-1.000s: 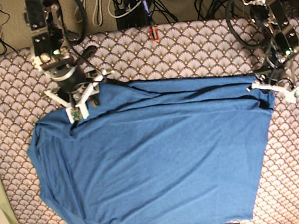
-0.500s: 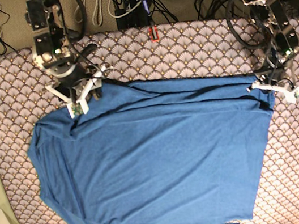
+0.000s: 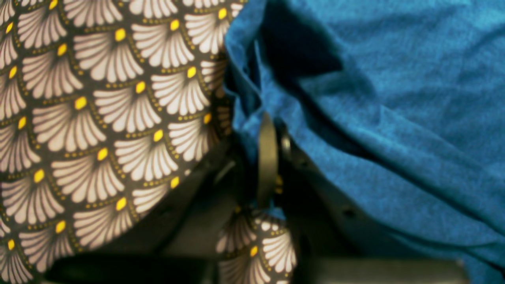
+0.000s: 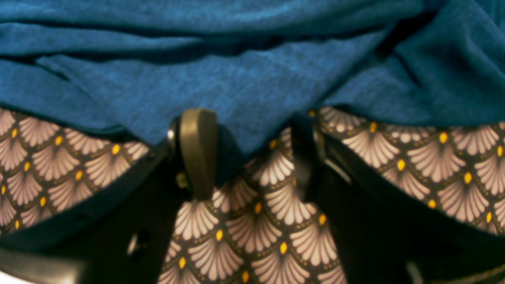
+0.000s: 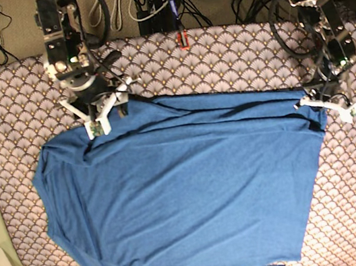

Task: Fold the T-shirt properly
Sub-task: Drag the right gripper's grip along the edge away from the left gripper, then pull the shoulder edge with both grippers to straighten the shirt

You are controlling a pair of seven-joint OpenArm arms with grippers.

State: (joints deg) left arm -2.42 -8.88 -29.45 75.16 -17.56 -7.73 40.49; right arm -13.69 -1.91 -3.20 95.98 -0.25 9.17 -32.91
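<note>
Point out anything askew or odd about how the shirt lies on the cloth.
The shirt lies skewed on the patterned cloth: a long ridge of bunched fabric runs below its far edge, the near edge is crumpled, and the left gripper is shut on the corner, puckering it. The right gripper stands open at the opposite corner.

Matt soft knit T-shirt [image 5: 189,199] lies on printed woven tablecloth [image 5: 233,55].

The T-shirt [image 5: 189,199], plain medium-blue knit, lies spread flat and nearly centred, reaching toward 6 o'clock, with a folded-over band creased along its 12 o'clock edge.
</note>
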